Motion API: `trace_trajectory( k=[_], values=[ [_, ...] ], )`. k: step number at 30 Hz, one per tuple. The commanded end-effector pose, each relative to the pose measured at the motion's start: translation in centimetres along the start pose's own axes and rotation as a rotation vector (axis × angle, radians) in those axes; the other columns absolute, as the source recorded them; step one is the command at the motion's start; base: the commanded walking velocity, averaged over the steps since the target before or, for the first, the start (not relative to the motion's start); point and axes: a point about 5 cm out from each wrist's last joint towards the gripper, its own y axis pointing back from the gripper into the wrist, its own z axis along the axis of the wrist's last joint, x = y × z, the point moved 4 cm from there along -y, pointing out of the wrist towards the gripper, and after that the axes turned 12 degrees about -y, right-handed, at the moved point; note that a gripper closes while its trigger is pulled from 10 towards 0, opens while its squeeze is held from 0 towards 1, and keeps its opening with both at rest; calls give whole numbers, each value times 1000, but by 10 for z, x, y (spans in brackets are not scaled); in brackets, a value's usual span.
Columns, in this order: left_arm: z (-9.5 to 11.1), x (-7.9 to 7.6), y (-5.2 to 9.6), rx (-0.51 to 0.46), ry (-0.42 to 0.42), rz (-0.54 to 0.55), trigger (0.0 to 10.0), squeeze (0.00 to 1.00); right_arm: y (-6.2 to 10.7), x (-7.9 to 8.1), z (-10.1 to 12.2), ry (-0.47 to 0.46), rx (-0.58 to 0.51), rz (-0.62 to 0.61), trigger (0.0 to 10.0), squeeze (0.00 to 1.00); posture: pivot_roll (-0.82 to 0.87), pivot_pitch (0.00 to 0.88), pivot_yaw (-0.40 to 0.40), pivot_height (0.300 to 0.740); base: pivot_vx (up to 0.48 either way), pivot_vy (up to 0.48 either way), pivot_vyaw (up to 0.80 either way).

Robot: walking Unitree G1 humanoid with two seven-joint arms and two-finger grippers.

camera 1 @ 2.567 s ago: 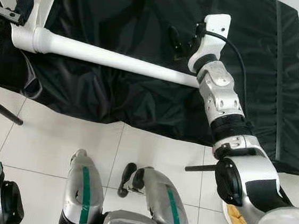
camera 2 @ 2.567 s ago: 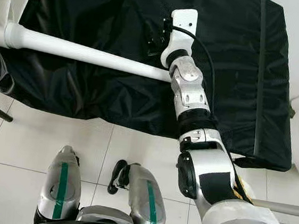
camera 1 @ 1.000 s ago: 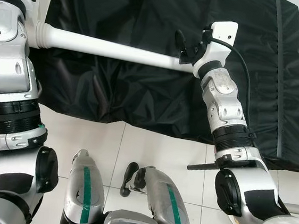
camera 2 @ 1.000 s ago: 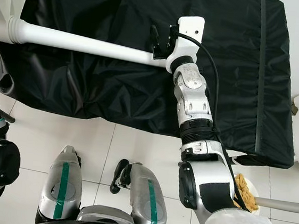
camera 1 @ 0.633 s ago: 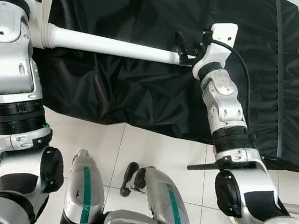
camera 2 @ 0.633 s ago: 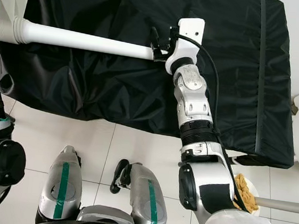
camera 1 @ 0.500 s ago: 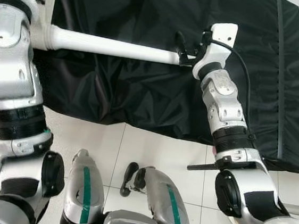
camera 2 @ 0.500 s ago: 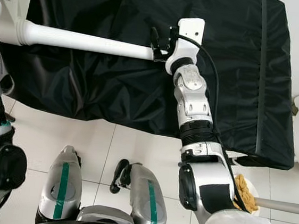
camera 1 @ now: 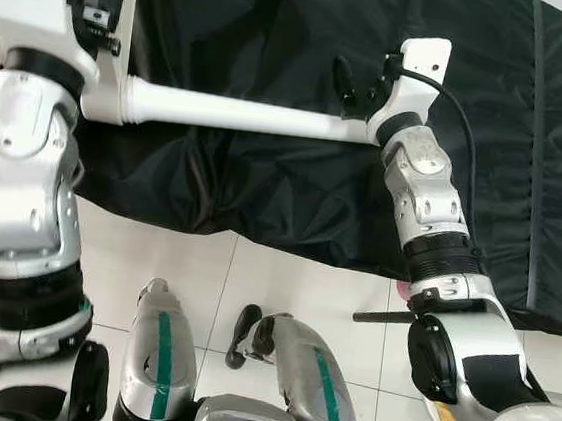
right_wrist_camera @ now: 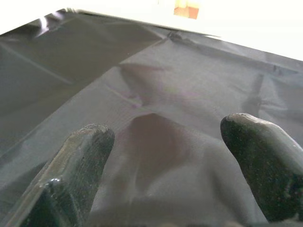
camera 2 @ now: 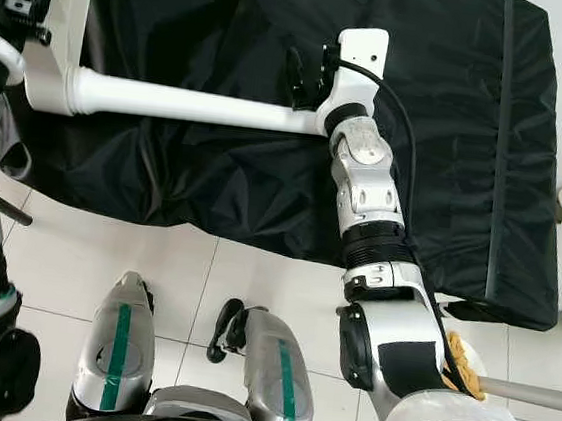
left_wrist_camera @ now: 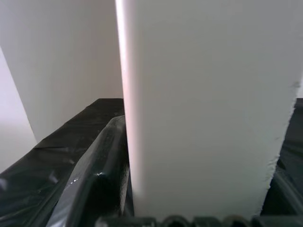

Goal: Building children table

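With the right pincer (camera 1: 359, 90) open at the free end of the leg (camera 1: 231, 113) lying across the black sheet (camera 1: 263, 189), and the left pincer (camera 1: 100, 21) clamping the panel (left_wrist_camera: 208, 109) at its socket end, expect the unsupported leg to sag and jam the joint.

head stereo pair: look steeply down from above, both sharing the black cover (camera 1: 278, 49), white table leg (camera 2: 202, 105), tiled floor (camera 1: 284, 281) | left wrist: pressed right up against a white panel (left_wrist_camera: 208, 109) | right wrist: low and close over the cover, between its own fingertips (right_wrist_camera: 78, 156)
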Motion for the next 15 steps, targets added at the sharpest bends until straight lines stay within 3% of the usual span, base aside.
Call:
trace_trajectory(
  k=[1, 9, 15],
  values=[
    [22, -31, 8, -133, 29, -259, 10000, 0, 0, -7, -1, 9, 14, -15, 10000, 0, 274, 161, -188, 740, 0, 0, 0],
    [26, -39, 30, -155, 54, -367, 10000, 0, -5, -6, 1, 12, 12, -6, 10000, 0, 286, 168, -205, 740, 0, 0, 0],
    [27, -44, 37, -158, 64, -425, 10000, 0, -6, -6, 1, 18, 20, 1, 10000, 0, 299, 174, -218, 740, 0, 0, 0]
  ],
)
